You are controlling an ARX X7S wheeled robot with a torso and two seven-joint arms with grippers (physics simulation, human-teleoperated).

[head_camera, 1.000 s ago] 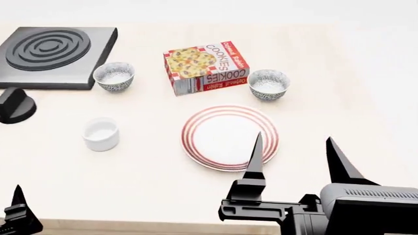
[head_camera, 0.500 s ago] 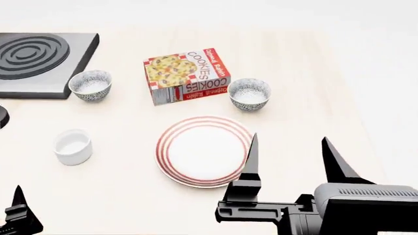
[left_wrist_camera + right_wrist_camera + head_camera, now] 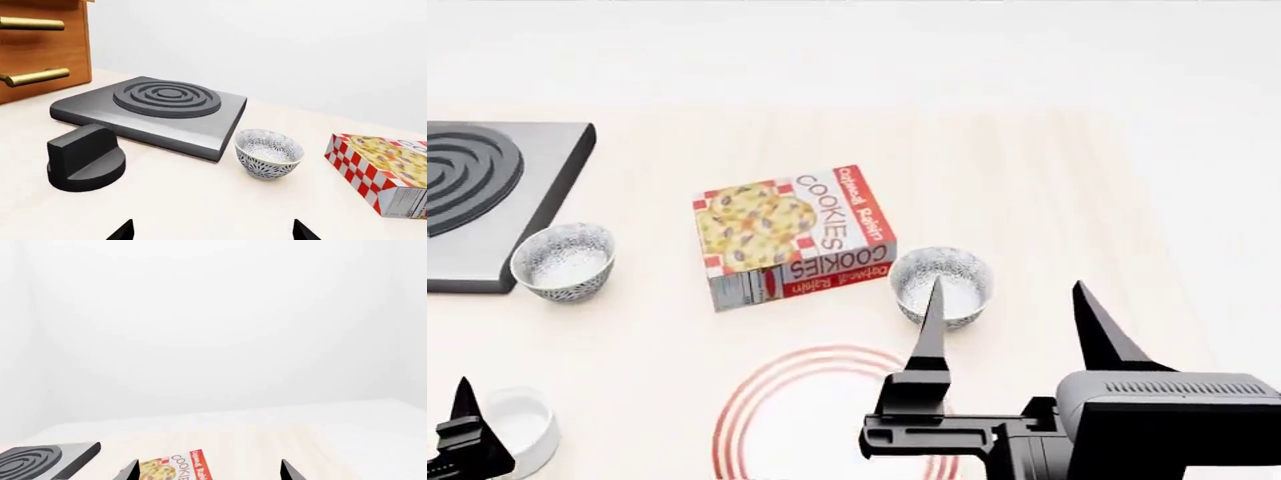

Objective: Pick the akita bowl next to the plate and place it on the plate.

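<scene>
Tabletop: upright akita bowl (image 3: pixel 942 283), mouth up

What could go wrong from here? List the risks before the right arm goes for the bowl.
1. Wrong bowl: an identical bowl sits by the stove; the akita bowl beside the plate is the target.
2. The cookie box lies close to the target bowl; a wide-open right claw could nudge it.
3. The plate is partly cut off in the head view, making placement harder to judge.

Right tool (image 3: pixel 1008 310) fingers spread; left tool (image 3: pixel 465 400) barely visible.
</scene>
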